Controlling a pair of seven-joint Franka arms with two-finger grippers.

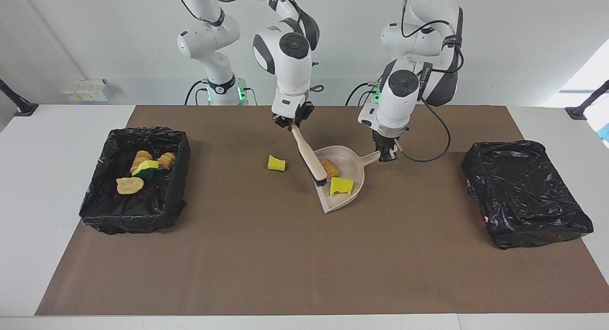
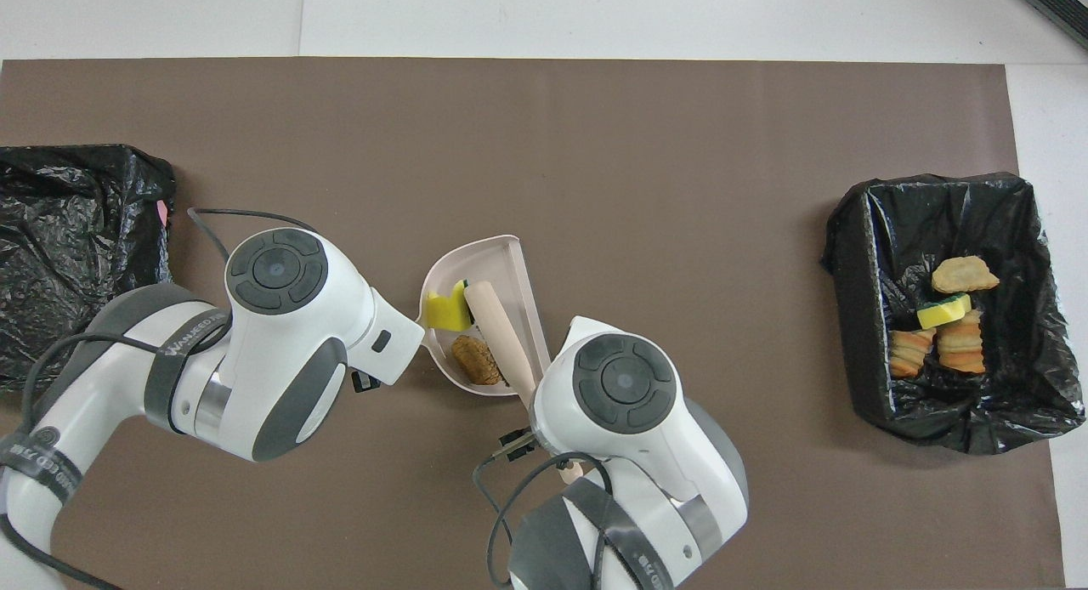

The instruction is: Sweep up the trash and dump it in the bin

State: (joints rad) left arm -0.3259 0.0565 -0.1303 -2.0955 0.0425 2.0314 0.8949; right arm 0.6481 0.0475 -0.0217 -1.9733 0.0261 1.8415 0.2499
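Both arms wear glossy white shells with dark grey bands at the joints and round grey caps marked with concentric rings. Thin black cables loop along each arm and dangle near the wrists. Green lights glow at both bases. Each claw, left claw (image 1: 387,152) and right claw (image 1: 293,123), is black.

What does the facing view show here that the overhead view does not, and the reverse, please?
Only the facing view shows the yellow scrap on the mat, beside the dustpan toward the right arm's end; overhead, the right arm hides it. It also shows the right gripper shut on the brush and the left gripper shut on the dustpan's handle.

Only the overhead view shows the dark ridged object at its top right corner.

Both show two scraps in the dustpan and four in the bin.
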